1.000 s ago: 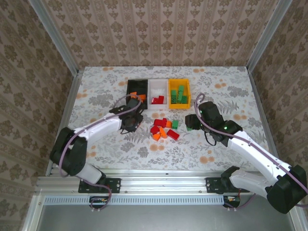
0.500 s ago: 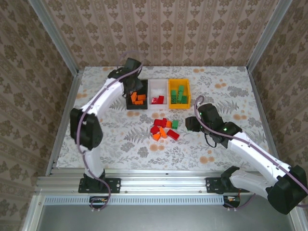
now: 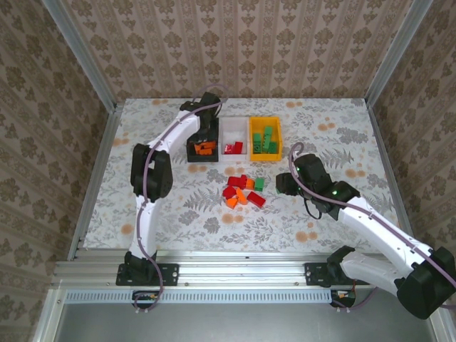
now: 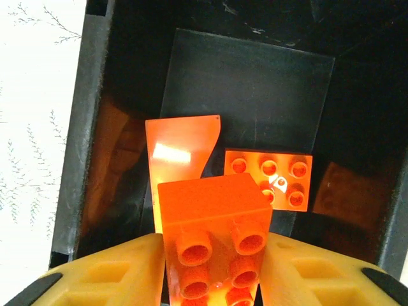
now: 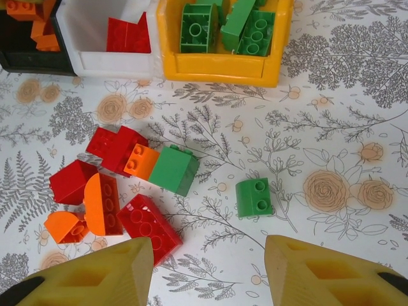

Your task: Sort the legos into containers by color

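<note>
Contents, left to right: black bin (image 4: 248,83) orange bricks (image 4: 269,180), white bin (image 5: 95,32) red bricks (image 5: 127,35), yellow bin (image 5: 217,67) green bricks (image 5: 245,25); left gripper (image 4: 213,268) clamps an orange brick (image 4: 210,210), right gripper (image 5: 209,268) gapes empty.

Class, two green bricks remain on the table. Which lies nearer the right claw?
The lone green brick, apart from the rest, just ahead of the right claw; the other green brick touches an orange one.

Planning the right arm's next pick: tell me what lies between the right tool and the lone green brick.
Bare floral tablecloth, nothing else: in the right wrist view the lone green brick sits just ahead of the open right tool.
</note>
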